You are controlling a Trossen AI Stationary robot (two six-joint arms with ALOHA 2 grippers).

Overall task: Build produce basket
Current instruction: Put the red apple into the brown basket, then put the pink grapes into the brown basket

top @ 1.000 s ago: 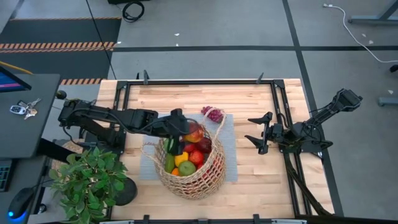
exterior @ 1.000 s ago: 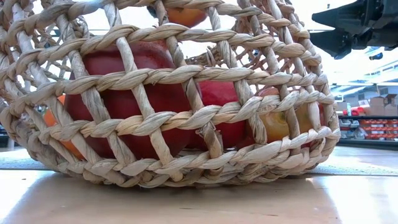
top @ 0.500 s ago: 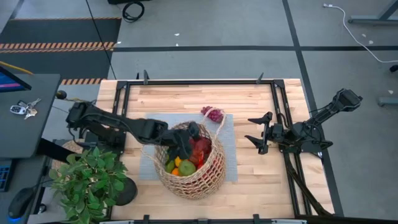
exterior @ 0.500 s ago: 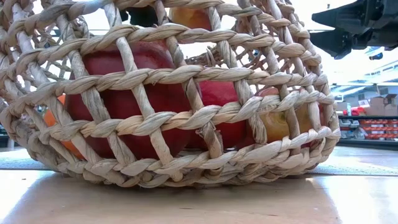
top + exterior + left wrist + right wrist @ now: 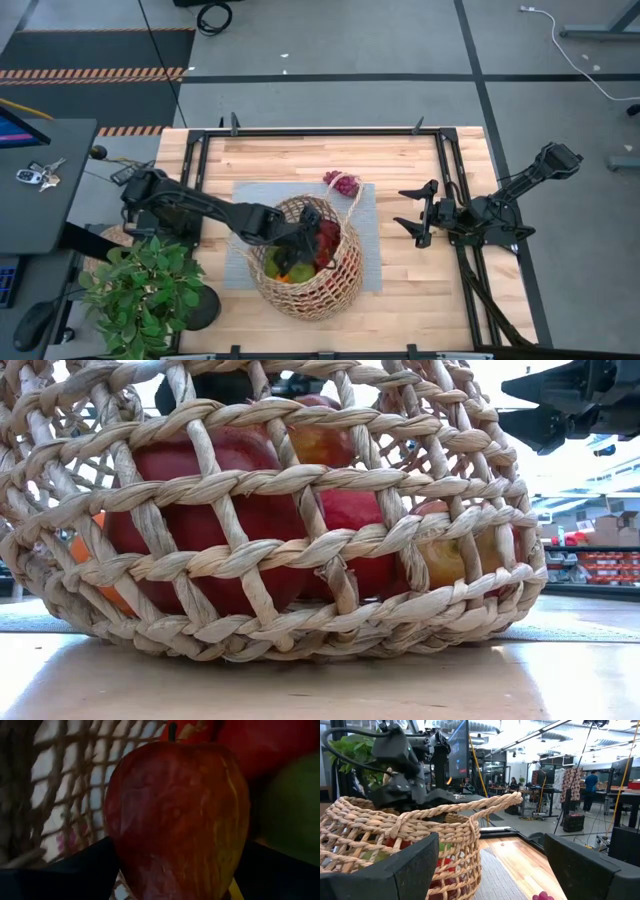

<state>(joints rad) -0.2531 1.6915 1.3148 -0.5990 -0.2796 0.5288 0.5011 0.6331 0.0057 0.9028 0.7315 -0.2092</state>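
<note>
Basket (image 5: 305, 262) on grey mat (image 5: 368, 240), wooden table (image 5: 420, 170)

A leafy potted plant (image 5: 140, 290) stands at the table's (image 5: 420, 160) near left corner. A grey mat (image 5: 368, 240) lies mid-table. Keys (image 5: 38, 174) rest on a dark desk (image 5: 45, 215) to the left. Cables (image 5: 212, 15) lie on the floor. A person (image 5: 591, 787) stands far back in the room.

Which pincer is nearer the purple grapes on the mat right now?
Left. The left pincer is down inside the basket, with the purple grapes outside it. The right pincer waits open farther off near the table's right edge.
</note>
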